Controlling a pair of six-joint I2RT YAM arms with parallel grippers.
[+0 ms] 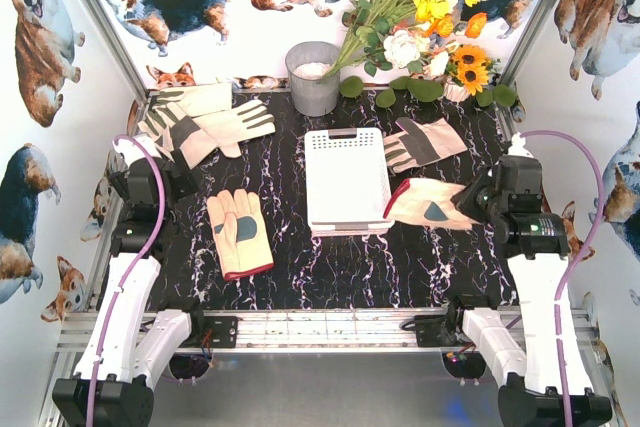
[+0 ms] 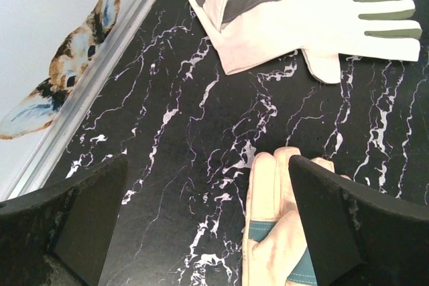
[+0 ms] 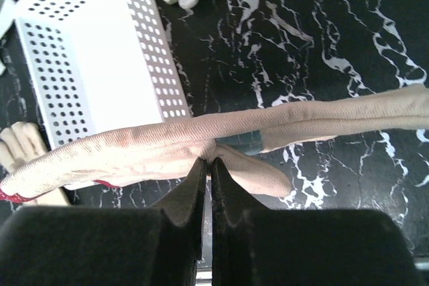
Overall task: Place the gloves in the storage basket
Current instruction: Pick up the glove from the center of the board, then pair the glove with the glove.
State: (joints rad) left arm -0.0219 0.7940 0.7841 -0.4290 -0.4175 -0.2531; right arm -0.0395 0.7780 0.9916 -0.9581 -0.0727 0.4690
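The white perforated storage basket (image 1: 347,179) stands mid-table and holds nothing; it also shows in the right wrist view (image 3: 100,65). My right gripper (image 1: 478,203) is shut on a cream glove (image 1: 425,203), pinching its edge (image 3: 201,145), and holds it just right of the basket. A peach glove (image 1: 240,231) lies flat left of the basket. Three pale gloves (image 1: 205,122) lie at the back left, one more glove (image 1: 425,142) at the back right. My left gripper (image 2: 208,232) is open above bare table, its right finger (image 2: 355,226) over the peach glove's fingertips (image 2: 275,232).
A grey round bucket (image 1: 313,77) and a bunch of artificial flowers (image 1: 425,17) stand at the back edge. Corgi-print walls close in the left, right and back sides. Purple cables run along both arms.
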